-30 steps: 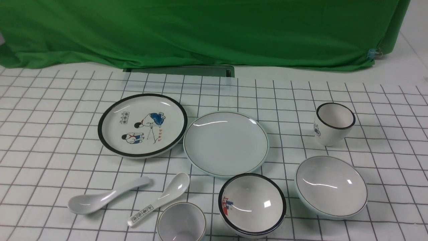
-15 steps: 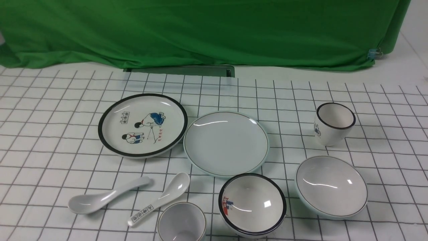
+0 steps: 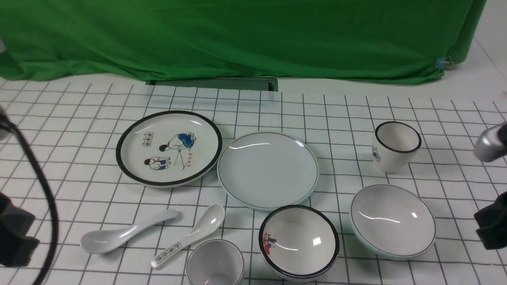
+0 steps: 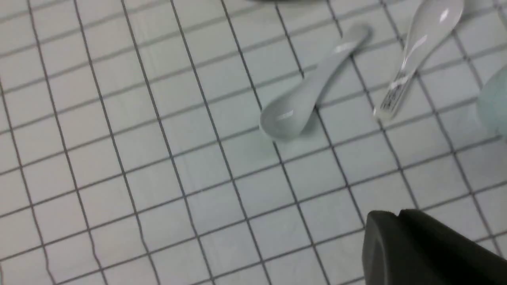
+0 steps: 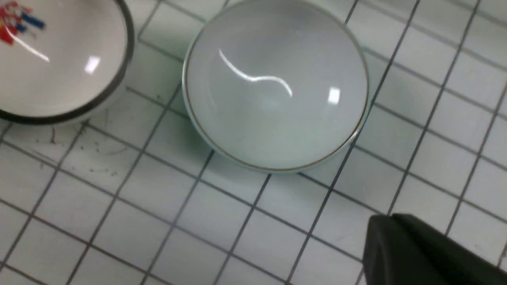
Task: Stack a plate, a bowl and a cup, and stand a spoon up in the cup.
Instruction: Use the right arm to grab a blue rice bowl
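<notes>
The plain plate [image 3: 267, 169] lies mid-table. To its right and nearer stands the plain bowl [image 3: 392, 219] [image 5: 275, 85], empty. The plain cup [image 3: 215, 263] [image 4: 493, 107] sits at the front edge, partly cut off. Left of it the unmarked spoon [image 3: 119, 233] [image 4: 309, 99] lies flat. My left gripper [image 3: 16, 233] [image 4: 397, 213] is shut and empty at the far left, well apart from the spoon. My right gripper [image 3: 491, 227] [image 5: 390, 217] is shut and empty, just right of the bowl and clear of it.
A black-rimmed cartoon plate [image 3: 169, 147] sits beside the plain plate. A black-rimmed picture bowl [image 3: 299, 241] [image 5: 51, 59] stands between cup and plain bowl. A spoon with characters [image 3: 190, 235] [image 4: 412, 51] lies by the plain spoon. A black-rimmed cup [image 3: 396, 145] stands at the right.
Both arms have come into the front view, the left at the left edge and the right at the right edge. The dishes and spoons have not moved.
</notes>
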Available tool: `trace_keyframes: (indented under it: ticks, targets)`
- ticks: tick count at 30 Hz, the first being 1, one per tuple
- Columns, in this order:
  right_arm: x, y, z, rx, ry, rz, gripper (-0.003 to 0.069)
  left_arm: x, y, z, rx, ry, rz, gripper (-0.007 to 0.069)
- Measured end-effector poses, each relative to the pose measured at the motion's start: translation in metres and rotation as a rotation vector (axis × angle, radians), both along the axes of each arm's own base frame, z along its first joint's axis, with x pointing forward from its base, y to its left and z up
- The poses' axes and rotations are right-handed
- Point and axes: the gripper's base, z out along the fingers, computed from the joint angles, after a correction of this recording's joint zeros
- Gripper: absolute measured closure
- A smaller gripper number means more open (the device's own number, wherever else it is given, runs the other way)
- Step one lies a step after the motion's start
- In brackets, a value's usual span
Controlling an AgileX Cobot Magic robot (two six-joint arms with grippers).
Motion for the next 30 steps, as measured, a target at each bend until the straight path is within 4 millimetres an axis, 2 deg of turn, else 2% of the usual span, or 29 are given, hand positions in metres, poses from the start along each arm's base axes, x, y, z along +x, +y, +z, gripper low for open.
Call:
trace_keyframes:
  ticks: [4,5,8,9,11,12,13,15,18,21,26,28,30]
  targets:
    - [0.027,0.006,-0.023,-0.015,0.088,-0.013,0.0596,0.030,-0.023,0.000,0.016,0.089,-0.074,0.0653]
    - [0.029,0.006,-0.025,-0.016,0.092,-0.013,0.0592,0.032,-0.025,-0.001,0.013,0.098,-0.077,0.0653]
    - [0.045,0.010,-0.044,-0.017,0.124,-0.034,0.0463,0.053,-0.053,0.005,-0.021,0.092,-0.159,0.0653]
    - [0.046,0.010,-0.044,-0.016,0.120,-0.036,0.0454,0.053,-0.054,0.006,-0.023,0.086,-0.164,0.0653]
    - [0.058,0.012,-0.057,-0.017,0.114,-0.044,0.0326,0.064,-0.076,0.007,-0.028,0.080,-0.230,0.0653]
    - [0.059,0.012,-0.058,-0.017,0.112,-0.044,0.0318,0.064,-0.079,0.008,-0.030,0.075,-0.240,0.0653]
    - [0.065,0.013,-0.064,-0.015,0.106,-0.050,0.0279,0.068,-0.088,0.005,-0.027,0.080,-0.269,0.0653]
    - [0.074,0.015,-0.075,-0.011,0.103,-0.065,0.0246,0.071,-0.104,0.000,-0.028,0.083,-0.316,0.0653]
    - [0.082,0.016,-0.085,-0.005,0.101,-0.083,0.0243,0.072,-0.116,-0.008,-0.017,0.102,-0.355,0.0653]
    - [0.091,0.018,-0.103,-0.001,0.120,-0.113,0.0246,0.074,-0.127,-0.016,-0.001,0.125,-0.391,0.0653]
    - [0.099,0.020,-0.123,0.005,0.147,-0.151,0.0246,0.077,-0.129,-0.018,0.013,0.100,-0.403,0.0653]
    - [0.100,0.020,-0.125,0.006,0.149,-0.156,0.0250,0.078,-0.129,-0.017,0.021,0.088,-0.404,0.0653]
    - [0.101,0.020,-0.127,0.008,0.151,-0.161,0.0312,0.081,-0.128,-0.016,0.033,0.056,-0.405,0.0653]
